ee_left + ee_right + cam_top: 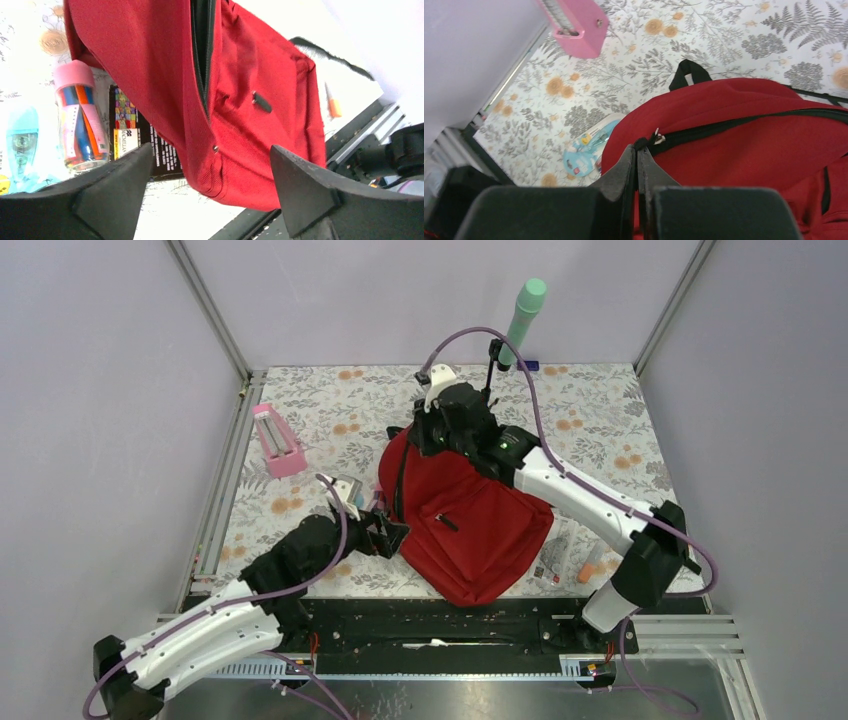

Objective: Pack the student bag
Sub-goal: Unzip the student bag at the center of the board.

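Two grippers: my left gripper [211,150] gapes wide, holding nothing, lower frame; right gripper [638,149] fully closed, prob. pinching student bag [744,155] zipper [724,126], frame centre.

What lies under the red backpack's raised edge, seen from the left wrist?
A clear pen tube with a pink cap and a black printed pack show beneath the student bag. The fabric covers part of the pack; anything further under is hidden.
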### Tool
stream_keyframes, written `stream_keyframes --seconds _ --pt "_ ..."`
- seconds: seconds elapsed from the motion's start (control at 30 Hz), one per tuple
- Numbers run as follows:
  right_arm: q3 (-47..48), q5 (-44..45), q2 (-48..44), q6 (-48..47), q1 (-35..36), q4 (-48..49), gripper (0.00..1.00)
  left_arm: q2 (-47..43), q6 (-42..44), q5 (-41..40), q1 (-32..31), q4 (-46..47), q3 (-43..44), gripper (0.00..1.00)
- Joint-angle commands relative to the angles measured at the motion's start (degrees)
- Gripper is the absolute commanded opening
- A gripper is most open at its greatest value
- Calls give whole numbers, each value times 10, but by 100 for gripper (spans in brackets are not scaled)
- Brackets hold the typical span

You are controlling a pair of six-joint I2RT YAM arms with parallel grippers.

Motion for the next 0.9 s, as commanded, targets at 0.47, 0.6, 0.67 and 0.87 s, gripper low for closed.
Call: stream_keyframes --seconds 0.47,0.6,0.67,0.87 --pt "-104 -135 -143 95 -3 113 0 159 59 -76 25 71 213 99" --pt "-117 -132 -154 98 -3 116 0 176 65 -95 27 106 202 87" --pt "-119 -133 -156 99 -3 116 0 177 64 -97 30 115 199 72" --pt "-119 -121 -159 96 -3 105 0 192 67 -47 32 157 199 54"
